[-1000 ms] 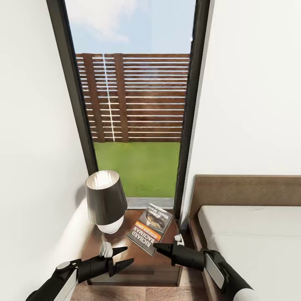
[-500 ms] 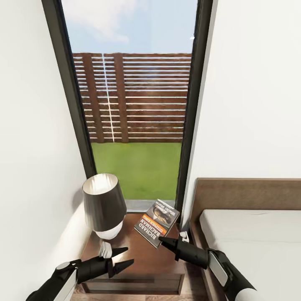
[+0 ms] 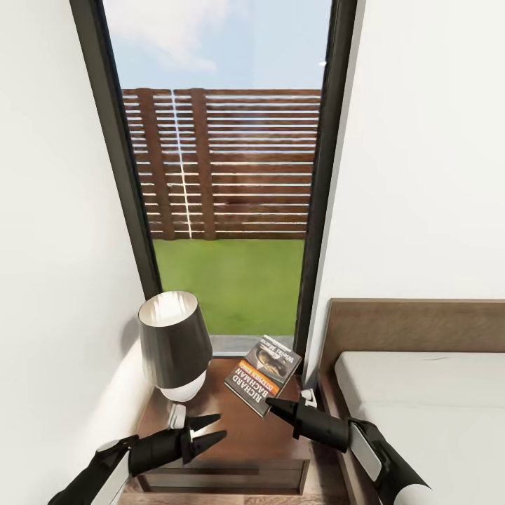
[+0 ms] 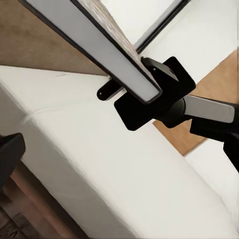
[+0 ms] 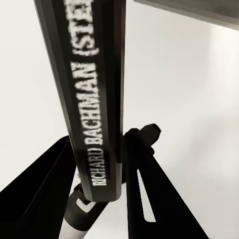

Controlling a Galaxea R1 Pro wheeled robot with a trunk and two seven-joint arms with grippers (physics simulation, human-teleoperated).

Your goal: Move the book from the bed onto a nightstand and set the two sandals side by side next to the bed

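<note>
Item one, far left: your left gripper (image 3: 210, 430) is hovering over the front left part of the nightstand (image 3: 231, 438), its two black fingers spread apart and gripping nothing.

Item two: a lamp (image 3: 174, 345) with a dark tapered shade and a white base is standing at the nightstand's back left corner, just beyond that gripper.

Item three: the nightstand itself, a low dark-brown cabinet with a glossy top, is sitting between the white wall and the bed (image 3: 421, 400), in front of the tall dark-framed window (image 3: 224, 175).

Item four: the book (image 3: 264, 374), a thin paperback with a dark grey cover, an orange band and white lettering reading "Richard Bachman". It is hanging in the air over the nightstand's back right part, tilted. Its long axis is running from the near corner, which you are holding, up and away toward the window and slightly right. In the right wrist view its spine (image 5: 92, 94) is facing the camera, lettering running along it.

Item five: your right gripper (image 3: 272, 405) is pinching the book's near corner, fingers closed on both faces; the left wrist view is showing the same clamp (image 4: 149, 92) on the book's edge (image 4: 99, 47).

Item six, far right: the bed, with its light-grey mattress and brown headboard.
</note>
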